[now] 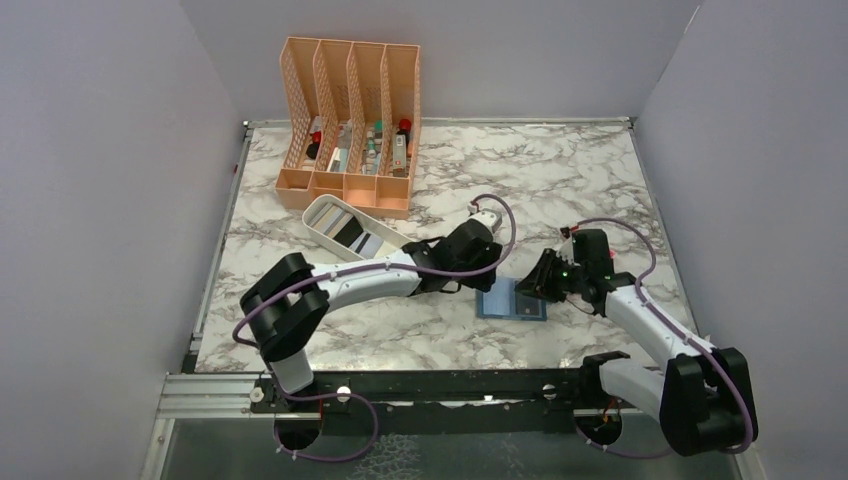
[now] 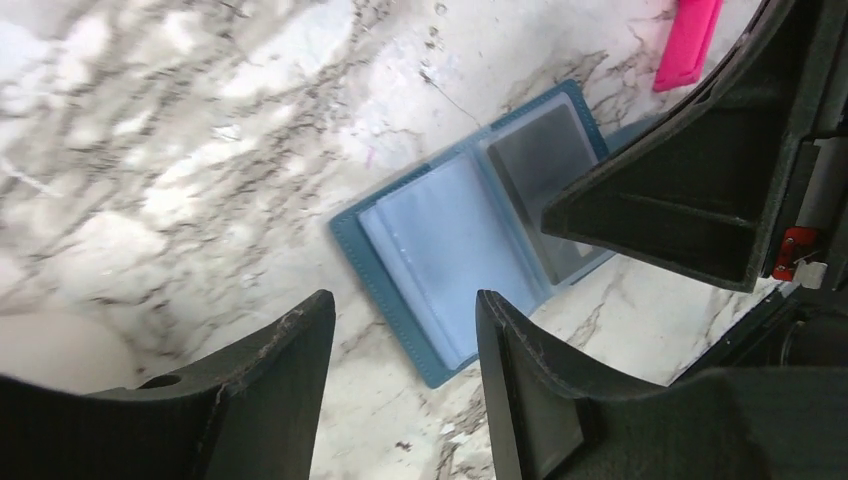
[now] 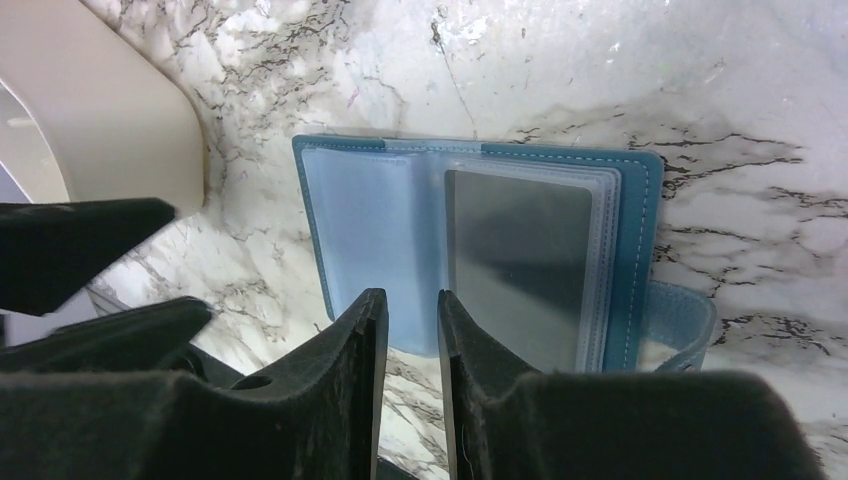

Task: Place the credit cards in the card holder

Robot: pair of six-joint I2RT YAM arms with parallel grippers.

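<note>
Teal-blue fold-over card holder point(image 1: 512, 300): open flat on marble table point(image 1: 560, 180), grey rectangular plastic card point(image 3: 520, 265) sleeved inside | left gripper point(image 2: 400, 300): holder's 9 o'clock, released, empty | right gripper point(image 3: 412, 300): 3 o'clock, narrowly parted, empty

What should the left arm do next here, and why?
Probably move the left gripper to the white tray for another card. Its jaws stand open and empty above the card holder, which lies open with one grey card already in a sleeve, while more cards lie in the tray.
</note>
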